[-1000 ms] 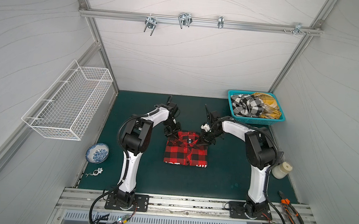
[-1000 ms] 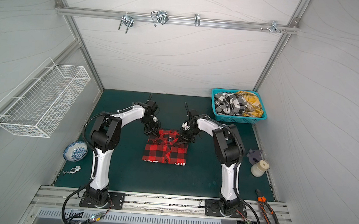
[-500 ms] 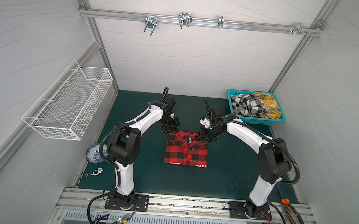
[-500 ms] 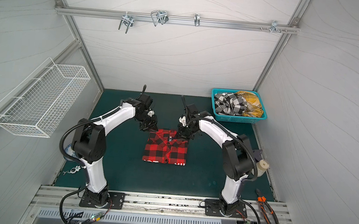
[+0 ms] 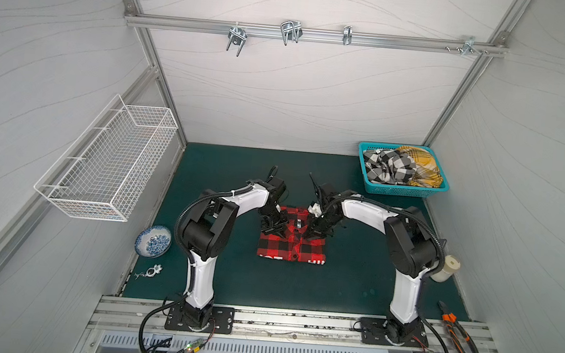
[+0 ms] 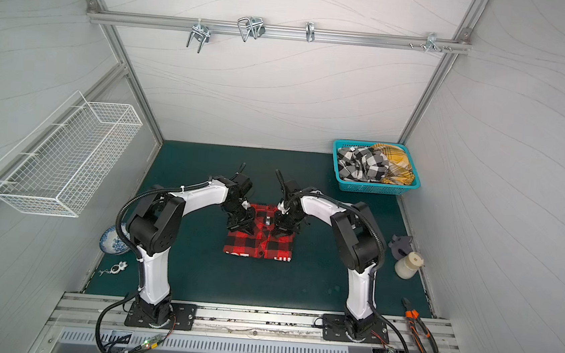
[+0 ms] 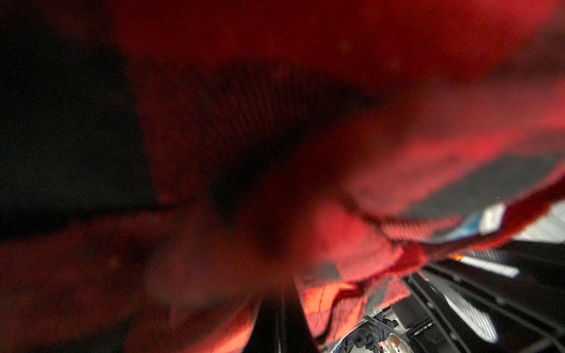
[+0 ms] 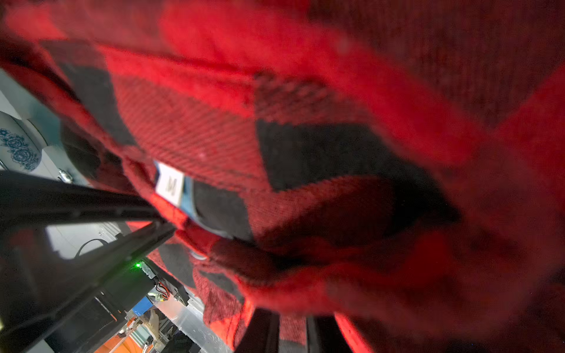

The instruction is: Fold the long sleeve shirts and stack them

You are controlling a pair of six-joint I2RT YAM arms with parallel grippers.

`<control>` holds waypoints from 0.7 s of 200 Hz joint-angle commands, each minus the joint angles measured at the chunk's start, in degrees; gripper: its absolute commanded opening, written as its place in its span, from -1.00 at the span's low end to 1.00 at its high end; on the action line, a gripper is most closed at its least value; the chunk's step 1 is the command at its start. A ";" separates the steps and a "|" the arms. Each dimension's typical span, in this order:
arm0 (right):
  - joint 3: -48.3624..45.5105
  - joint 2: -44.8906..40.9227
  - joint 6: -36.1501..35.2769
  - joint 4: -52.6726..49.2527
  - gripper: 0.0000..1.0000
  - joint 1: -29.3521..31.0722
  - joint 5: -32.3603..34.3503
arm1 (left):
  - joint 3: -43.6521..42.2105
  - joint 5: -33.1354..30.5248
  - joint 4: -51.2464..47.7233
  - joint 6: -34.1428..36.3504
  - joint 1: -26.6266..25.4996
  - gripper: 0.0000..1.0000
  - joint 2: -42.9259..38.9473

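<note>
Shirts first: the red-and-black shirt [image 5: 290, 251] lies folded at the centre of the green mat [image 5: 351, 288]. The black-and-white shirt [image 5: 388, 165] and the mustard-yellow shirt [image 5: 426, 170] sit crumpled in the teal basket [image 5: 400, 192], toward 2 o'clock from it. You have the left gripper [image 5: 273, 230] at the red shirt's 11 o'clock part, jaws pressed together on red cloth. The right gripper [image 5: 314, 235] is at its 1 o'clock part, jaws narrow with plaid pinched between them.

A white size tag [image 8: 169, 185] in the red-and-black shirt [image 8: 214, 137] reads "M" — its hem lettering [image 5: 315, 262] is unreadable.
</note>
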 commanded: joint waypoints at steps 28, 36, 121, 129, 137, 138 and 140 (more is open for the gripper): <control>2.15 -6.95 -0.90 -4.52 -0.45 -4.88 1.76 | 5.39 0.20 -2.92 1.52 1.09 -0.93 -3.58; 1.69 -7.77 -0.89 -4.75 -0.45 -5.96 1.23 | 5.63 0.18 -3.42 1.53 1.47 -0.90 -4.74; -0.16 -0.97 -1.59 -1.65 -0.63 -9.01 0.60 | 3.72 1.34 -0.21 2.24 6.42 -0.95 -1.17; -0.32 0.00 -1.58 -1.03 -0.64 -9.25 0.41 | 3.71 1.35 0.31 2.15 6.47 -0.96 -0.04; -0.22 1.00 -1.85 -0.74 -0.65 -9.33 0.40 | 3.71 1.28 0.76 2.02 6.47 -0.96 1.02; -0.21 1.07 -1.90 -0.69 -0.65 -9.33 0.45 | 3.71 1.31 0.80 1.99 6.47 -0.96 1.18; -0.16 1.25 -1.93 -0.65 -0.65 -9.33 0.48 | 3.67 1.23 1.00 1.91 6.47 -0.97 1.41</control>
